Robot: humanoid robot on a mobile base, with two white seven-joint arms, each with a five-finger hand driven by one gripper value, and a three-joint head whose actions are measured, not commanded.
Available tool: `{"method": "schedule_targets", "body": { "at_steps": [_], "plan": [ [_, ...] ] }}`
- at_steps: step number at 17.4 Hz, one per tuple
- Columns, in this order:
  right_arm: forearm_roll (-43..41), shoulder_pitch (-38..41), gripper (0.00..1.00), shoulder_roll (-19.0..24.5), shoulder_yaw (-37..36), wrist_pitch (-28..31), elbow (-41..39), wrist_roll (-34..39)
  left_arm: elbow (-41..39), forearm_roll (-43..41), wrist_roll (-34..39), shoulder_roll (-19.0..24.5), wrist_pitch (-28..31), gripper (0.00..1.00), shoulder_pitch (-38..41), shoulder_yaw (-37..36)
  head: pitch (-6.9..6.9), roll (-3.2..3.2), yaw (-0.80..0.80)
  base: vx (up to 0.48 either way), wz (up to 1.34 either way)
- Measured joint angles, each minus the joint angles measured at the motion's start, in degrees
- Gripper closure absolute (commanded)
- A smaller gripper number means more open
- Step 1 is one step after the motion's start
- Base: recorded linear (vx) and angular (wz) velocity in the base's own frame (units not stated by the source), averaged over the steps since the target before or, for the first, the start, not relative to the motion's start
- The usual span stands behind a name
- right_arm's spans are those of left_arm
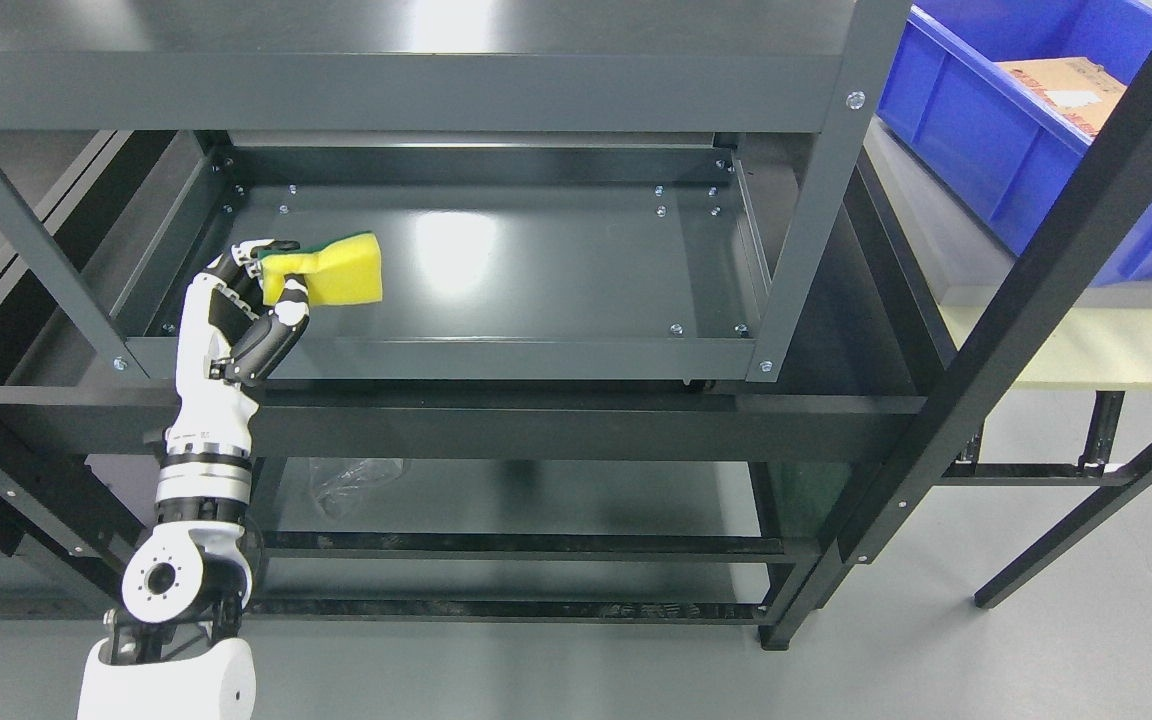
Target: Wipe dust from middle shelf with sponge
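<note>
Now left hand (246, 300) fingers clamped on sponge (341, 268) over middle shelf (536, 270) (blue bin (996, 130) holds cardboard (1086, 90)).

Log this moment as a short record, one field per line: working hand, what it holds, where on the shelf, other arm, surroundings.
working hand: left hand, fingers curled
holds: yellow sponge with a green back
position: left part of the middle shelf, near its left wall
other arm: not in view
surroundings: blue bin at upper right, holding a cardboard box; clear plastic wrap on the lower shelf
</note>
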Motion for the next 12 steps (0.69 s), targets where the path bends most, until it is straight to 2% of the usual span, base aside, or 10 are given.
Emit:
{"method": "schedule_targets", "body": {
  "at_steps": [5,12],
  "plan": [
    [0.0,0.0,0.0,0.0,0.0,0.0,0.0,0.0,-0.91,0.04,-0.7,-0.02,-2.28,0.99,3.43,0.95,0.0,0.0,0.0,0.0,0.0],
    [0.0,0.0,0.0,0.0,0.0,0.0,0.0,0.0,-1.61,0.1,-0.82,-0.05,-2.45,0.99,5.06,1.76,0.0,0.0,0.0,0.0,0.0]
  ]
}}
